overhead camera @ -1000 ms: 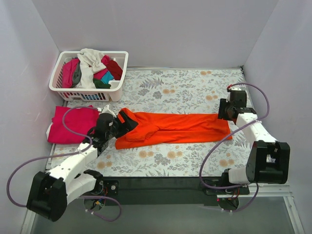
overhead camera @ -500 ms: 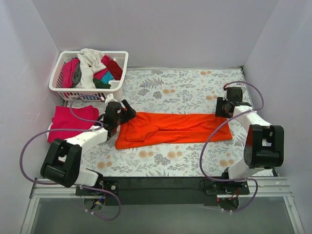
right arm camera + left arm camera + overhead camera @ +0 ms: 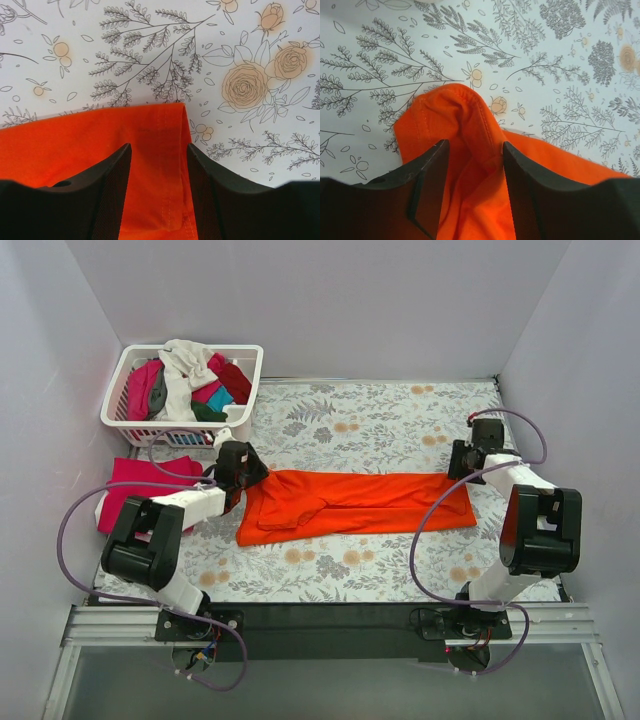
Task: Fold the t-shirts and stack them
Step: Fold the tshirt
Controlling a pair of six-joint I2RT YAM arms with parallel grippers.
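right, the orange t-shirt (image 3: 360, 502) lies across the middle of the counter (image 3: 380, 410), long axis running left edge to right edge, left claw (image 3: 247, 469) on its far-left corner, right claw (image 3: 463, 464) on its far-right corner, both with jaws apart astride the hem, neither clearly pinching yet.

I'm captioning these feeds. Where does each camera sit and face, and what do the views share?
Top external: above and behind the robot, looking down on the table, basket, pink t-shirt and orange t-shirt; left arm and right arm show whole.
Left wrist: on the left arm, looking past the left end effector at a bunched corner of the orange t-shirt.
Right wrist: on the right arm, looking past the right end effector at a flat hemmed corner.
Shared: all show the orange t-shirt.
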